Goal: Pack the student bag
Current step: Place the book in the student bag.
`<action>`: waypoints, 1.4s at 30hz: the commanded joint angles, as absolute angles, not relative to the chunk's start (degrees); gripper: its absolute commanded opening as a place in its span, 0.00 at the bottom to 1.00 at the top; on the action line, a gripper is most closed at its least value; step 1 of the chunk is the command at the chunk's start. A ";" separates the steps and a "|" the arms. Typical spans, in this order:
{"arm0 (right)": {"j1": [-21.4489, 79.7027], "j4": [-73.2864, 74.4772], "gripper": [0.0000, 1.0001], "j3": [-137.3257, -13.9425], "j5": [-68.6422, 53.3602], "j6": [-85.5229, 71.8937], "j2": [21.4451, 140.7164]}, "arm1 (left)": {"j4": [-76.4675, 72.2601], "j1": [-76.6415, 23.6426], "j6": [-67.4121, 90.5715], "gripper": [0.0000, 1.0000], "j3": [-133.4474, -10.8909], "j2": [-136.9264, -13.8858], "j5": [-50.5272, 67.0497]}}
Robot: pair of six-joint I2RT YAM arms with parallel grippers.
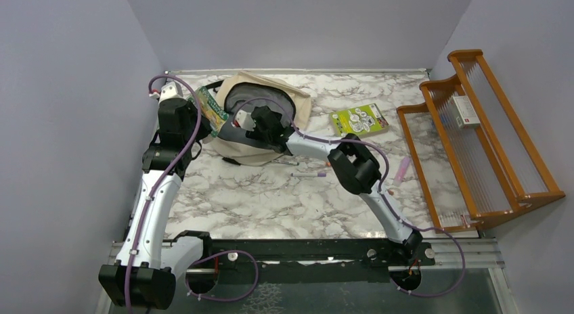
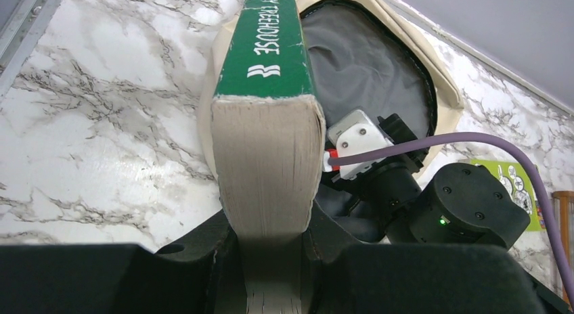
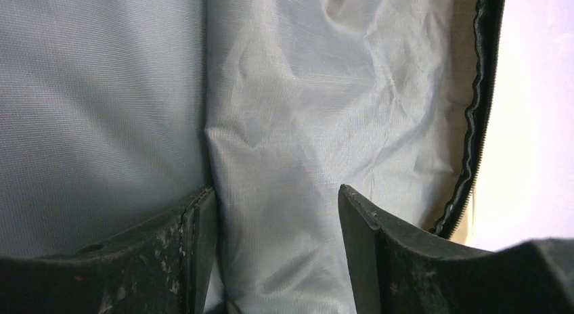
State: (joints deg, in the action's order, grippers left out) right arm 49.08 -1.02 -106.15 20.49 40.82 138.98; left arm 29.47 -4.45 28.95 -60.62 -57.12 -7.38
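Closest to me, the black rail (image 1: 304, 250) that carries both arm bases sits well to the near side of the student bag (image 1: 252, 151), with a stretch of marbled worktop (image 1: 271, 206) between them. That bag, cream with black trim, lies slumped on the worktop with its mouth unzipped and gaping.

At the bag's left edge hangs the left end effector (image 2: 271, 260), closed narrow on a thick book (image 2: 267, 158) with a green spine. The page block runs down between the jaws, and the spine faces up, reaching out over the bag's rim. Whether the book touches the fabric, I cannot tell.

Inside the bag's mouth is the right end effector (image 3: 277, 219), its jaws standing wide apart. A crease of the grey lining (image 3: 304, 124) shows between them, and I cannot tell whether the fingers (image 3: 169, 260) press on the cloth. The black zipper (image 3: 474, 124) runs down the bag's opening just to that end effector's right.

Right of the bag and apart from it, a lime-green booklet (image 1: 359, 119) lies flat. A thin pen (image 1: 308, 173) lies near the bag's near-right side, and a pink marker (image 1: 402, 170) lies farther right. A wooden rack (image 1: 487, 145) stands well to the bag's right. A purple cable (image 1: 183, 135) trails down the left arm, just left of the bag.
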 commanded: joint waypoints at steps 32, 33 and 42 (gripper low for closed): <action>49.33 -8.08 0.00 -101.49 19.60 38.07 129.82 | 24.39 -4.15 30.21 0.00 -60.09 -54.70 -4.89; 49.31 -7.10 0.00 -101.96 19.12 37.61 129.55 | 24.16 -4.13 30.56 0.00 -59.93 -54.66 -4.39; 47.93 4.30 0.00 -108.37 16.19 29.07 127.31 | 17.43 -4.13 38.68 0.00 -54.20 -55.20 3.75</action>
State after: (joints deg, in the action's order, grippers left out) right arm 48.62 -1.13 -103.90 19.22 34.98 131.66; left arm 27.29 -4.45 32.53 -56.99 -56.53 -2.44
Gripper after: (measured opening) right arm 0.020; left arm 0.258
